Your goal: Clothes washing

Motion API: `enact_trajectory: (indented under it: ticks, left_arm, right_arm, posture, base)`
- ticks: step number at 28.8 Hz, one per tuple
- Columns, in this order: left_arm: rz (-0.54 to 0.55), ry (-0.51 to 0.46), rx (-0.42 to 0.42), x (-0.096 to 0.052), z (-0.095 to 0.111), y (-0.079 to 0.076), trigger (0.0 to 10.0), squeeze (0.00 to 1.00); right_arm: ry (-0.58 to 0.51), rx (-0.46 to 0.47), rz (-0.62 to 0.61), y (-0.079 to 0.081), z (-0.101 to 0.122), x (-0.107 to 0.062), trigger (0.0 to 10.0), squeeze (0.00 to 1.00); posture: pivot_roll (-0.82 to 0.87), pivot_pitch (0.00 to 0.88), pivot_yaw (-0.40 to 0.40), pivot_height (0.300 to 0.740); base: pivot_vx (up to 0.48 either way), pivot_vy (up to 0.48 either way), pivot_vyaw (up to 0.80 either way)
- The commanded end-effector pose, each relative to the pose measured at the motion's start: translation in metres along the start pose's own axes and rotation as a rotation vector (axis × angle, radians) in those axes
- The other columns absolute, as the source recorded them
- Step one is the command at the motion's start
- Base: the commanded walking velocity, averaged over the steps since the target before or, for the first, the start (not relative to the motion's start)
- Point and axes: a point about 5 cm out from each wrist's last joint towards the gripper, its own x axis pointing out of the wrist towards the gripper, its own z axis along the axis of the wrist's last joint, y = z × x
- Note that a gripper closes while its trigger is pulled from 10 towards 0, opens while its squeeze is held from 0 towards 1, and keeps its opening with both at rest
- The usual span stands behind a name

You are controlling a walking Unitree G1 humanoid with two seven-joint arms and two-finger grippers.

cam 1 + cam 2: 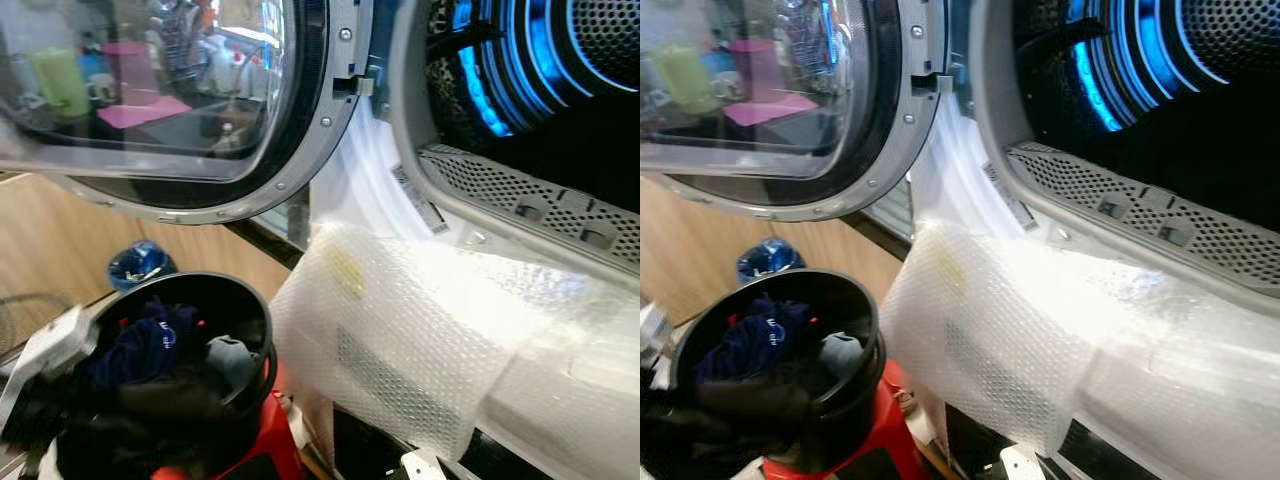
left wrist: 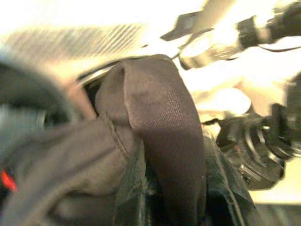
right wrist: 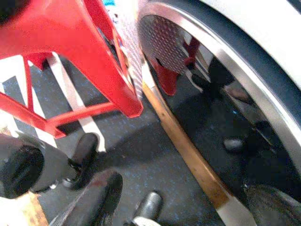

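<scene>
A black bucket (image 1: 225,310) packed with dark clothes (image 1: 140,350) sits in the lower left of the head view, perched on a red stool (image 1: 275,445). A navy garment lies on top of the heap, a grey one beside it against the bucket's right wall. The left gripper (image 1: 45,365) reaches in from the lower left edge, its silver wrist at the bucket's rim; in the left wrist view a fold of dark brown cloth (image 2: 160,141) is held between the fingers.

Up and to the right, the washing machine's drum (image 1: 540,70) gapes open, lit blue inside. Its round glass door (image 1: 170,100) swings wide across the upper left. Bubble wrap (image 1: 420,340) covers the machine's front below the opening.

The right wrist view looks down at the stool's red legs (image 3: 94,61) and a dark floor (image 3: 141,155); the right gripper's jaw state I cannot tell.
</scene>
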Motion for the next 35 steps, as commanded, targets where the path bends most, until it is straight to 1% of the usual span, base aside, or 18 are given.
enact_trajectory:
  ticks: [1,2,3,4,5,6,7,8,12,14,17,20,24,27,30,33,34,35]
  left_arm:
    - [-0.093,0.026,0.092,0.003,0.016,-0.006,0.0,0.00]
    - [-0.093,0.026,0.092,0.003,0.016,-0.006,0.0,0.00]
    - [-0.137,0.038,0.201,0.002,0.035,-0.001,0.0,0.00]
    - [-0.137,0.038,0.201,0.002,0.035,-0.001,0.0,0.00]
    - [-0.150,0.039,0.286,0.003,0.053,0.006,0.0,0.00]
    - [-0.150,0.039,0.286,0.003,0.053,0.006,0.0,0.00]
    - [-0.147,0.018,0.372,0.007,0.072,0.014,0.0,0.00]
    - [-0.147,0.018,0.372,0.007,0.072,0.014,0.0,0.00]
    - [-0.163,-0.092,0.525,0.026,0.119,0.028,0.0,0.00]
    - [-0.167,-0.114,0.556,0.031,0.128,0.029,0.0,0.00]
    - [-0.230,-0.263,0.679,0.050,0.172,0.021,0.0,0.00]
    - [-0.297,-0.270,0.763,0.062,0.197,0.015,0.0,0.00]
    - [-0.328,-0.247,0.823,0.070,0.214,0.012,0.0,0.00]
    - [-0.366,-0.270,0.857,0.081,0.236,0.008,0.0,0.00]
    - [-0.409,-0.304,0.866,0.108,0.250,0.003,0.0,0.00]
    - [-0.431,-0.325,0.857,0.123,0.254,0.002,0.0,0.00]
    - [-0.431,-0.325,0.857,0.123,0.254,0.002,0.0,0.00]
    - [-0.443,-0.338,0.842,0.133,0.255,0.001,0.0,0.00]
  right_arm:
    - [0.005,0.022,-0.001,0.000,-0.003,0.000,10.0,0.00]
    - [0.005,0.022,-0.001,0.000,-0.003,0.000,10.0,0.00]
    - [0.010,0.032,-0.006,0.000,-0.004,0.000,10.0,0.00]
    - [0.010,0.032,-0.006,0.000,-0.004,0.000,10.0,0.00]
    - [0.012,0.046,-0.014,0.000,-0.005,0.000,10.0,0.00]
    - [0.012,0.046,-0.014,0.000,-0.005,0.000,10.0,0.00]
    - [0.011,0.071,-0.031,-0.002,-0.006,0.000,10.0,0.00]
    - [0.011,0.071,-0.031,-0.002,-0.006,0.000,10.0,0.00]
    - [0.009,0.103,-0.056,-0.005,-0.007,-0.001,10.0,0.00]
    - [0.011,0.106,-0.061,-0.005,-0.008,-0.001,10.0,0.00]
    - [0.017,0.131,-0.085,-0.005,-0.013,-0.001,10.0,0.00]
    - [0.025,0.138,-0.091,-0.003,-0.016,-0.001,10.0,0.00]
    - [0.033,0.136,-0.095,-0.002,-0.019,-0.001,10.0,0.00]
    - [0.034,0.148,-0.108,-0.002,-0.020,-0.001,10.0,0.00]
    - [0.026,0.165,-0.138,-0.003,-0.021,-0.001,10.0,0.00]
    - [0.022,0.175,-0.159,-0.005,-0.021,-0.001,10.0,0.00]
    - [0.022,0.175,-0.159,-0.005,-0.021,-0.001,10.0,0.00]
    - [0.022,0.177,-0.178,-0.007,-0.022,-0.002,10.0,0.00]
  posture:
    - [0.15,0.000,0.022,0.740]
    - [0.15,0.000,0.022,0.740]
    - [0.16,0.000,0.021,0.740]
    - [0.16,0.000,0.021,0.740]
    - [0.16,0.000,0.021,0.740]
    - [0.16,0.000,0.021,0.740]
    - [0.15,0.000,0.023,0.740]
    - [0.15,0.000,0.023,0.740]
    - [0.16,0.000,0.030,0.740]
    - [0.16,0.000,0.030,0.740]
    - [0.18,0.000,0.028,0.740]
    - [0.19,0.000,0.029,0.740]
    - [0.20,0.000,0.031,0.740]
    - [0.19,0.000,0.039,0.740]
    - [0.18,0.000,0.048,0.740]
    - [0.18,0.000,0.050,0.740]
    - [0.18,0.000,0.050,0.740]
    - [0.17,0.000,0.054,0.740]
  base:
    - [0.000,0.000,0.00]
    - [0.000,0.000,0.00]
    - [0.000,0.000,0.00]
    - [0.000,0.000,0.00]
    - [0.000,0.000,0.00]
    - [0.000,0.000,0.00]
    - [0.000,0.000,0.00]
    - [0.000,0.000,0.00]
    - [0.000,0.000,0.00]
    - [0.000,0.000,0.00]
    - [0.000,0.000,0.00]
    - [0.000,0.000,0.00]
    - [0.000,0.000,0.00]
    - [0.000,0.000,0.00]
    - [0.000,0.000,0.00]
    - [0.000,0.000,0.00]
    - [0.000,0.000,0.00]
    - [0.000,0.000,0.00]
